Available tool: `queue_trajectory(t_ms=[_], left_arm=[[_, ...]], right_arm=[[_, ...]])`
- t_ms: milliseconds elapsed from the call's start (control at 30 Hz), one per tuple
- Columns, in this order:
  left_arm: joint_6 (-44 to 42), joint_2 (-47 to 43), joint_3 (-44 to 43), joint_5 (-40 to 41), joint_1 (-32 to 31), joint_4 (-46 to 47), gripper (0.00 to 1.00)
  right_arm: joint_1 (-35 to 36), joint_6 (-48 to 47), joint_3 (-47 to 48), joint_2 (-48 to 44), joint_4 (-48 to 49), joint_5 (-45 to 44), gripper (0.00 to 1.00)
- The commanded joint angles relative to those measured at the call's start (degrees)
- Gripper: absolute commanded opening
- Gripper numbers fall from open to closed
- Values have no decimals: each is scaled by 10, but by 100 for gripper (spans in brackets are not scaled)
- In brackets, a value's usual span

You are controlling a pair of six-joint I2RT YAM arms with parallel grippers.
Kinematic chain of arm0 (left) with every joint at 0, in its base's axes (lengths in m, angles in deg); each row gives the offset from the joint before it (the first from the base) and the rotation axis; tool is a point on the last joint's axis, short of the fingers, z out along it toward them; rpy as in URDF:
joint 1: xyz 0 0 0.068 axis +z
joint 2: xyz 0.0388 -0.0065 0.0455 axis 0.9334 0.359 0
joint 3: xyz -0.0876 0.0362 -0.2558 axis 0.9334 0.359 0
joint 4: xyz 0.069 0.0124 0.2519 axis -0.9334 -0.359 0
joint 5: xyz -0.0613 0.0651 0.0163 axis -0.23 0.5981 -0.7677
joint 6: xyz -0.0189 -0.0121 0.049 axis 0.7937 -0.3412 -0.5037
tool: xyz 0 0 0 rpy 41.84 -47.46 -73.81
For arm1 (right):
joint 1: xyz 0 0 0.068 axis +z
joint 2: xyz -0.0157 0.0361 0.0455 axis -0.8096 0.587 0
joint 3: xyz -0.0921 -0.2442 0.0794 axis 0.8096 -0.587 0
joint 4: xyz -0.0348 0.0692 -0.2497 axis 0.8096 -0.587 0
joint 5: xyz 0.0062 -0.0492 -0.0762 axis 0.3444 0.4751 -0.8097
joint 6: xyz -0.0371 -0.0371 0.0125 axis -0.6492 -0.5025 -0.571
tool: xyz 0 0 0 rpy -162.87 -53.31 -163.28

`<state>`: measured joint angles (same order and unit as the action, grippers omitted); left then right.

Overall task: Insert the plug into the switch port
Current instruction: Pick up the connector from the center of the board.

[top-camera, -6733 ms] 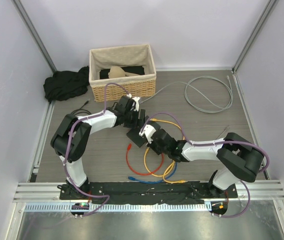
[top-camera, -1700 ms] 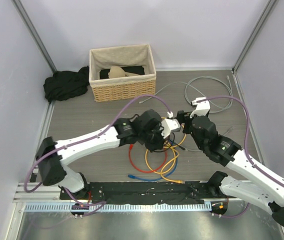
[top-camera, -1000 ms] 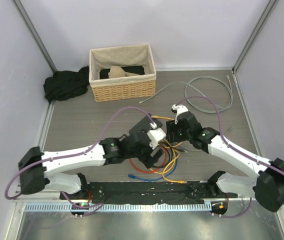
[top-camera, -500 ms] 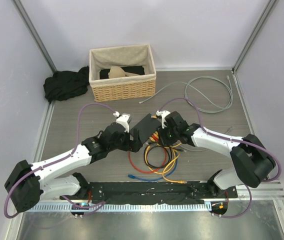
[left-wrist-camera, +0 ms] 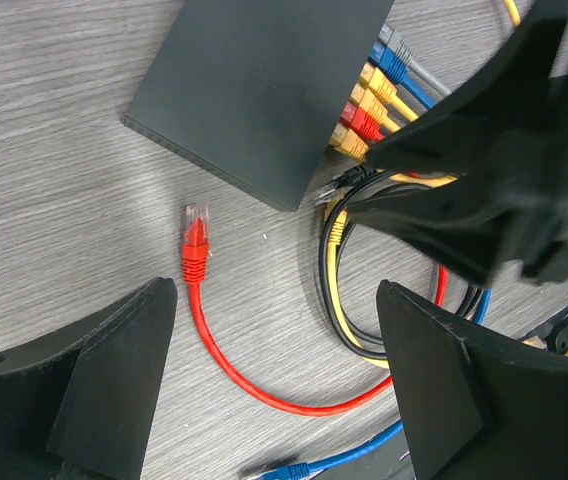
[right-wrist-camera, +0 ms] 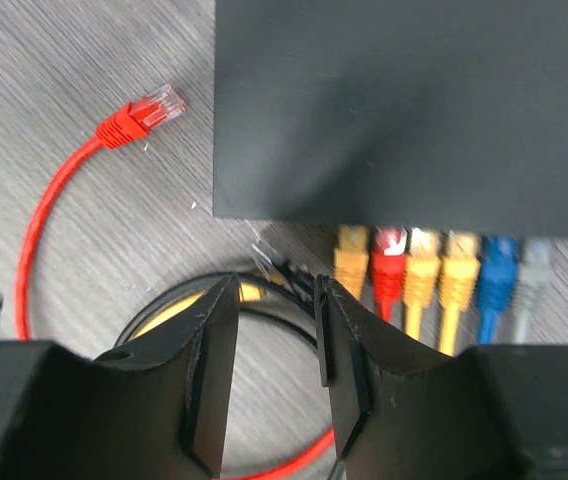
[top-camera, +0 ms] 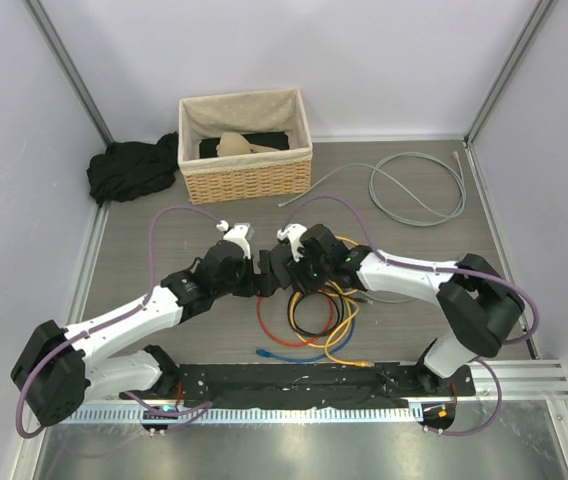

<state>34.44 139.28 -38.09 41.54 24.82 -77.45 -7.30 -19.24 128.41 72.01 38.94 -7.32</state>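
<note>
Black plug (left-wrist-camera: 341, 181) | at right pincer (right-wrist-camera: 276, 290) tips (grip unclear) | left pincer (left-wrist-camera: 274, 295) released | switch (left-wrist-camera: 254, 90) just beyond

The left arm (top-camera: 129, 318) and right arm (top-camera: 409, 275) stretch low and inward, wrists nearly meeting; left jaws spread wide, right jaws narrowed.
</note>
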Motion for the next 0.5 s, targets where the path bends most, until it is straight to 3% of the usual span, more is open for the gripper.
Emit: queue_trajectory(t_ms=[0,467], left_arm=[[3,1,2,-8,5,11,86],[16,-10,22,-23,6,13,86]], right_arm=[[18,-43,34,24,7,-22,43],[35,-67,35,67,-3,-22,44]])
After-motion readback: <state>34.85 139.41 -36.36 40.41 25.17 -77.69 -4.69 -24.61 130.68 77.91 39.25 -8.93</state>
